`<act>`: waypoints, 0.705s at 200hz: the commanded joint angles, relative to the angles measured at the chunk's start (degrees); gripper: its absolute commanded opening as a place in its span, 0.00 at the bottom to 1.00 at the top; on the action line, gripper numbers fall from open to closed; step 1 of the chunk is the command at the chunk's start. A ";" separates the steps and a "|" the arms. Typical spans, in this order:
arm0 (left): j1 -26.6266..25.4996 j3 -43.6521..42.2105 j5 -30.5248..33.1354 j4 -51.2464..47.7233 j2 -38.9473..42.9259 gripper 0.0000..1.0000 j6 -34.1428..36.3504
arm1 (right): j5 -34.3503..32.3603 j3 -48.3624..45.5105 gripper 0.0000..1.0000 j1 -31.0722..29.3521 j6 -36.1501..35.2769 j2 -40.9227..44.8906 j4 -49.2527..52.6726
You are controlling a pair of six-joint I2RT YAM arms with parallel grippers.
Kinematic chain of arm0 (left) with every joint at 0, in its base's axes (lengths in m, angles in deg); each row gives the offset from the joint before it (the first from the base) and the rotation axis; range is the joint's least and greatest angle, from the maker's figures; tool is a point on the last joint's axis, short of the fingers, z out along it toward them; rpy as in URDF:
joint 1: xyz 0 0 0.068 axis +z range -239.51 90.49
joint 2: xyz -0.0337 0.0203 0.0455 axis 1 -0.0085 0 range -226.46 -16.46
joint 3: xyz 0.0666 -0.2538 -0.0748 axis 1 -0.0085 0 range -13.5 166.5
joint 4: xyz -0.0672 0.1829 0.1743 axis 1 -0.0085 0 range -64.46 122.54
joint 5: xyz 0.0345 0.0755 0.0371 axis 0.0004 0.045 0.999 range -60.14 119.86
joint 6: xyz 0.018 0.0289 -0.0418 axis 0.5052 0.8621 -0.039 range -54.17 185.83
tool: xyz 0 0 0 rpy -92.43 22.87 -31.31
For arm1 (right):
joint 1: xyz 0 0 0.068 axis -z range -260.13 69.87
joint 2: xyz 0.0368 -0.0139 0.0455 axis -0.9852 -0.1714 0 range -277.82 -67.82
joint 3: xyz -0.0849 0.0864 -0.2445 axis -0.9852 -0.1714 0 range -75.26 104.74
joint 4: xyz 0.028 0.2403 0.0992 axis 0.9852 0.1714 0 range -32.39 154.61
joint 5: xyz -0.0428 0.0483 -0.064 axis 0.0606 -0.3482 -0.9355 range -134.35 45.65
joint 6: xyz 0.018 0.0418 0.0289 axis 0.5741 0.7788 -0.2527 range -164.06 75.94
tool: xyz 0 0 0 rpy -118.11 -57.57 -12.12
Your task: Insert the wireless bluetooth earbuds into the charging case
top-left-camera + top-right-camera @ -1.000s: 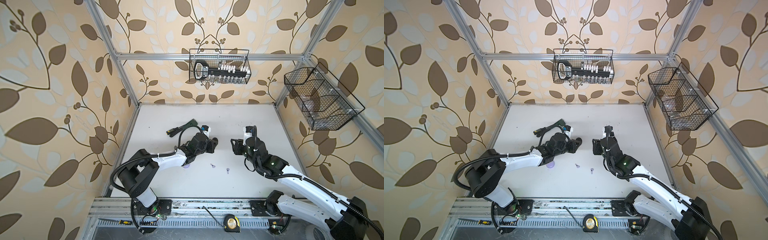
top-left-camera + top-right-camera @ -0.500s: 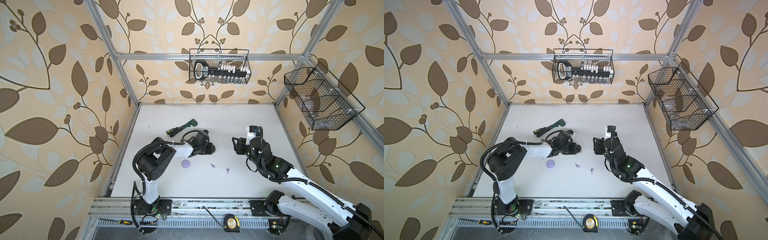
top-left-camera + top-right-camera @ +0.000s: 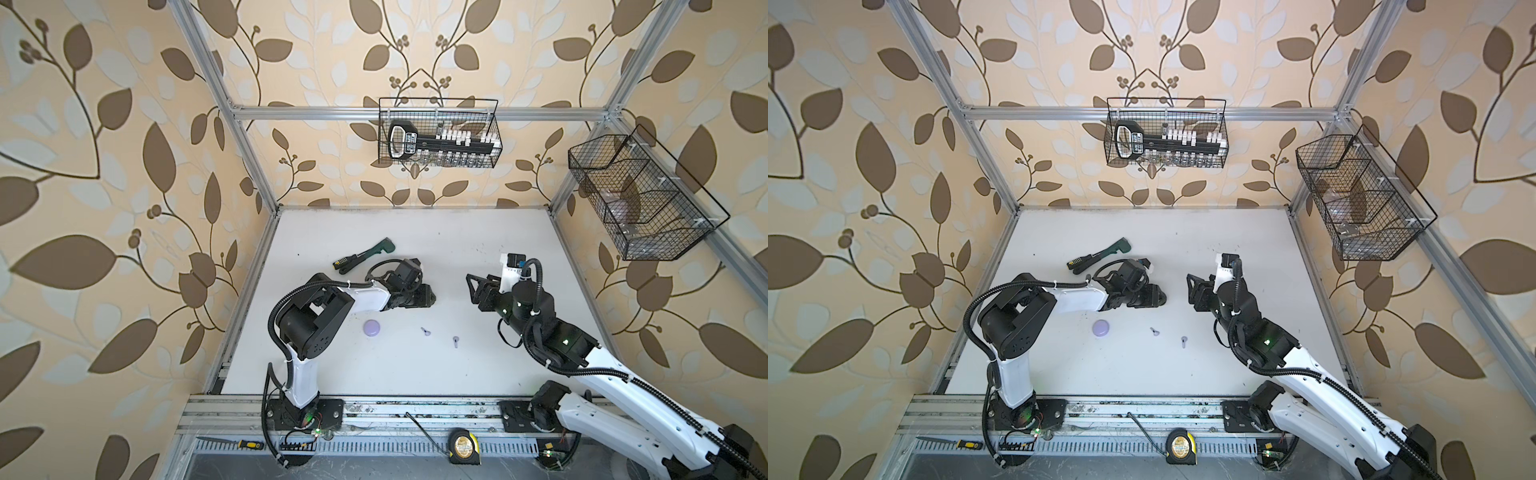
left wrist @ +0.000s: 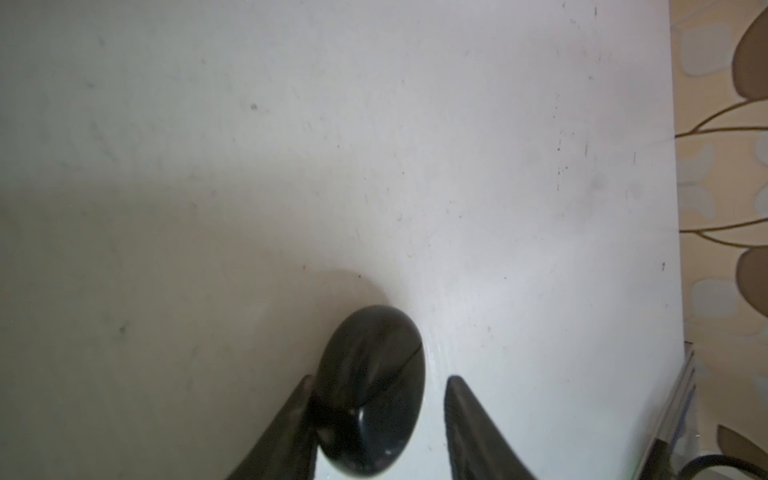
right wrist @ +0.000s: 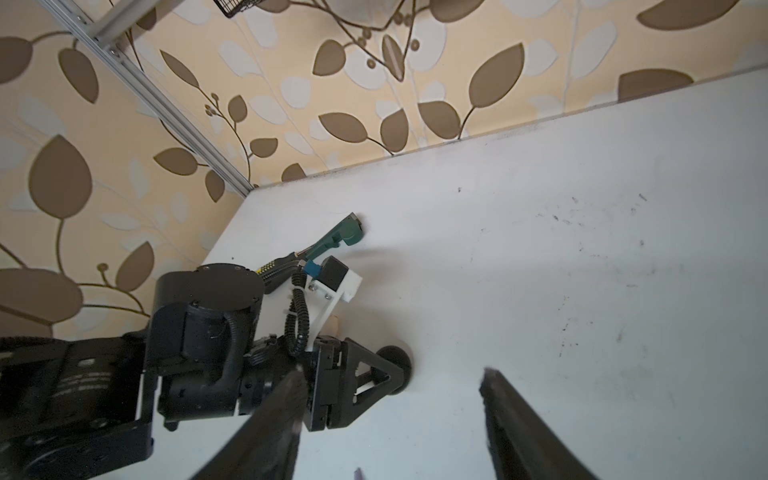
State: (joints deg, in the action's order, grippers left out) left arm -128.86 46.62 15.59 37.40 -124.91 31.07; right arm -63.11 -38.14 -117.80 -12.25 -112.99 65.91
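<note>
Partly, left claw [image 4: 380, 379] hides black charging case [image 4: 374, 353].

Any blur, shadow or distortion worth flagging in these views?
Left wrist: the case and left fingers sit close to the lens and look soft; a broad shadow dims part of the table. Right wrist: right fingers blurred, table sharp. Both top views: evenly lit, sharp, earbuds tiny.

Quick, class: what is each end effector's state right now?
Left end effector: open around the black charging case, not gripping.
Right end effector: open, empty.
</note>
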 commanded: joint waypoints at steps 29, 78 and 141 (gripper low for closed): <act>-0.04 -2.22 4.95 -3.00 5.49 0.68 2.63 | 3.46 -2.92 0.79 0.25 -1.89 1.89 -6.29; -0.02 -12.79 18.73 3.05 21.36 0.73 4.87 | 7.08 -6.03 1.00 0.43 -4.48 2.06 -11.38; -0.02 -27.10 47.70 3.21 44.72 0.90 -0.44 | 20.65 -3.29 0.89 -3.11 -9.52 -8.85 -15.50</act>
State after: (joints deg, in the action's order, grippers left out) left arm -128.86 22.16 48.12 40.62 -84.03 33.30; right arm -48.12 -44.17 -118.17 -18.39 -116.88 51.81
